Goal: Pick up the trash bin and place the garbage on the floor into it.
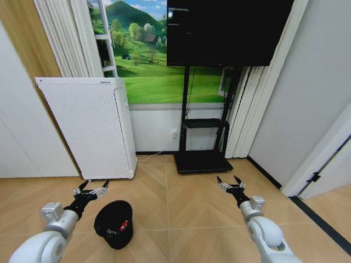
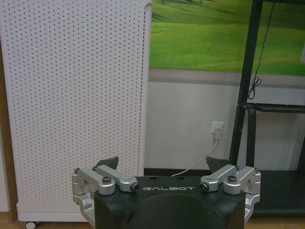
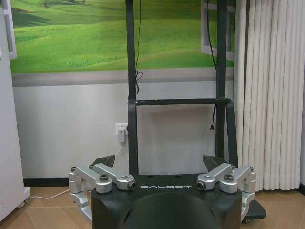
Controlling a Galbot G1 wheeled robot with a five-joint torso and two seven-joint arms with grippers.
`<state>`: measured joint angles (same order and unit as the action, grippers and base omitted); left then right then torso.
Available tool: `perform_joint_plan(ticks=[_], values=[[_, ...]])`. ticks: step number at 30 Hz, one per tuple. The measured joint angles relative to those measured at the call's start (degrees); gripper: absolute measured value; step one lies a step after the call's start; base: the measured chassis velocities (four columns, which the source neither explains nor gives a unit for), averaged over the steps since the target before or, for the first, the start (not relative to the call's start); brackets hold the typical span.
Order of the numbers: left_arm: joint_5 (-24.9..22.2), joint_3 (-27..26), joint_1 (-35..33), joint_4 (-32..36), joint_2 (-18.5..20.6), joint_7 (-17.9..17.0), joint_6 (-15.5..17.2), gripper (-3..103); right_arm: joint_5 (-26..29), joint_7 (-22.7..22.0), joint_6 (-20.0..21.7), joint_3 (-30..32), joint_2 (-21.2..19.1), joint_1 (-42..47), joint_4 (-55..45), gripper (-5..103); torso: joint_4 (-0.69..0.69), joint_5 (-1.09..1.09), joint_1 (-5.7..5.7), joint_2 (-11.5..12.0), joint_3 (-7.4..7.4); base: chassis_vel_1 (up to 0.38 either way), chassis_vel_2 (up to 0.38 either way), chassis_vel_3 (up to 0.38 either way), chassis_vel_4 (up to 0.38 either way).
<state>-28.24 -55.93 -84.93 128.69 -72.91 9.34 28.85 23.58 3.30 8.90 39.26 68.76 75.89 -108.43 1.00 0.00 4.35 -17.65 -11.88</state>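
The trash bin (image 1: 114, 223), a small black round wastebasket, stands upright on the wooden floor at the lower left of the head view. Red-and-white garbage (image 1: 123, 226) lies inside it, near the bottom. My left gripper (image 1: 91, 190) hovers open just above and to the left of the bin's rim, holding nothing. In the left wrist view the left gripper (image 2: 163, 163) faces the white cabinet with its fingers spread. My right gripper (image 1: 230, 182) is open and held out over bare floor to the right; the right wrist view shows the right gripper (image 3: 160, 161) spread wide.
A tall white perforated cabinet (image 1: 90, 126) stands against the wall behind the bin. A black TV stand (image 1: 202, 159) with a screen above it sits at the centre back. White curtains (image 1: 249, 109) hang to the right. Open wood floor lies between the two arms.
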Motion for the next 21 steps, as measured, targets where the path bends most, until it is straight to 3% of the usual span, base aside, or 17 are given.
perform_joint_plan(ticks=[21], values=[[-0.7, -2.0, -1.1, 2.2, -1.0, 0.2, 0.0, 100, 0.0, -1.4, 0.5, 0.3, 0.8, 0.8, -3.2, 100, -0.01, 0.0, 1.58, -4.8, -3.17, 0.0, 0.0, 0.0, 0.0]])
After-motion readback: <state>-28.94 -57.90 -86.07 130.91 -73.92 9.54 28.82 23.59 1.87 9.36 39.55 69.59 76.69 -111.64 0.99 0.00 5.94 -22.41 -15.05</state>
